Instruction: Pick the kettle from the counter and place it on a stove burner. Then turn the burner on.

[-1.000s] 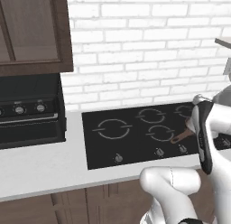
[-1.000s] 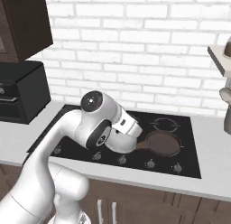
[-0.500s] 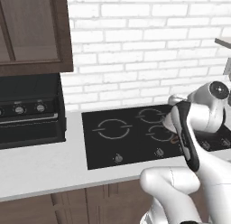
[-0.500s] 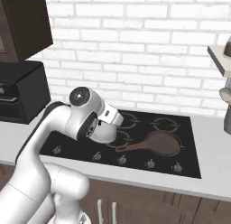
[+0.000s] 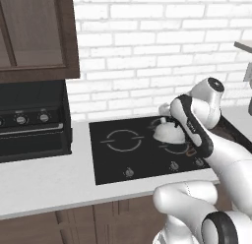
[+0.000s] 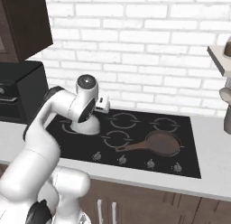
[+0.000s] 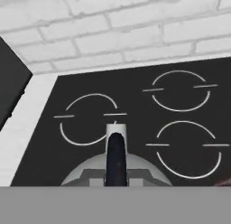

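Glossy white rounded arm links [image 6: 49,123] with dark joint bands and a dark-capped round joint at twelve o'clock; dark slim end effector [image 7: 116,157] tips.

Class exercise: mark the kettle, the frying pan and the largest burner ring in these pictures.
kettle [image 5: 169,132], left base view, on its pale domed side.
frying pan [image 6: 161,143], right base view, inside its brown bowl.
stove burner [image 7: 89,119], hand view, in the middle of the large grey ring.

Seeing pale silvery-grey kettle [image 7: 90,172] under my dark fingertips [image 7: 116,156]. Glossy black cooktop [image 6: 189,142] showing thin grey burner ring [image 7: 89,119] with tick marks. Brown frying pan [image 6: 158,143]. White brick wall [image 5: 147,51]. Pale grey-white counter [image 5: 44,181].
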